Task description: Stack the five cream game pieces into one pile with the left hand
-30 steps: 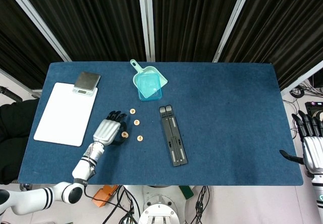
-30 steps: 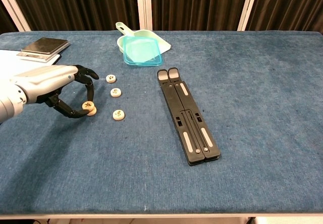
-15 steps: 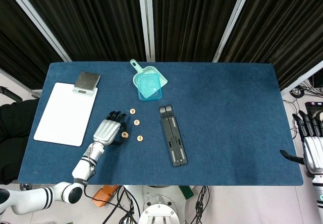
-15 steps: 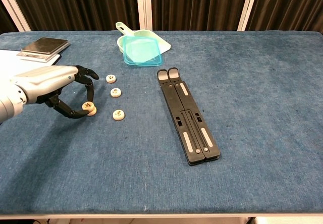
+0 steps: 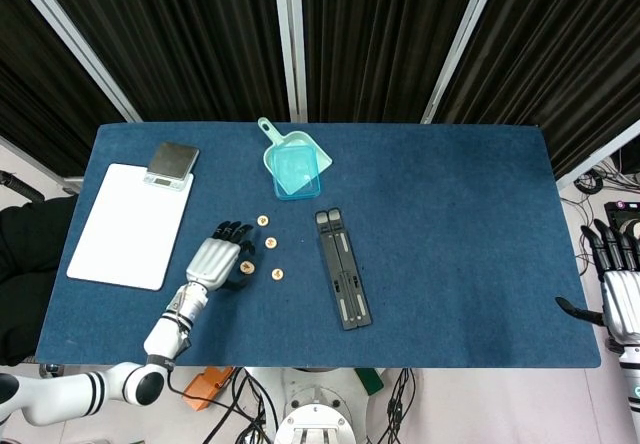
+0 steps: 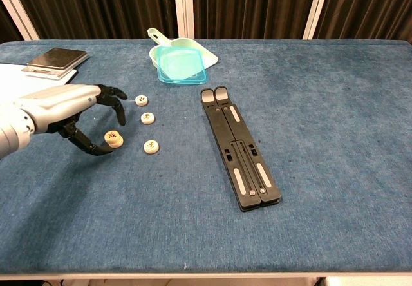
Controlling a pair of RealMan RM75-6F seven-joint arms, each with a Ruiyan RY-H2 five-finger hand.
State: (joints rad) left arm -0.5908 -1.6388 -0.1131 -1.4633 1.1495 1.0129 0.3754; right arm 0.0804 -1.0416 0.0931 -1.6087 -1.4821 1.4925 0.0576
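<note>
- The left hand hovers near the bench's left edge, its fingers curved around a short stack of cream pieces without clearly closing on it. A small gap shows between the fingertips and the stack, so I judge it released and empty.
- Risk: the stack looks two pieces tall and sits right by the thumb, so a sideways drift of the hand could knock the top piece off.
- Risk: the three loose pieces lie close together. Fingers reaching for one could nudge its neighbour or push it flat across the cloth rather than lift it.
- Risk: the discs are thin and low, so a pinch could slip.
- The pieces are small round cream discs with a dark mark on top.
- One loose piece lies just right of the stack, another lies further back, and a third sits near the fingertips.
- All of them lie in the left half of the bench, between a white board and a black folding stand.
- The right hand hangs off the bench's right edge, fingers apart, holding nothing.
</note>
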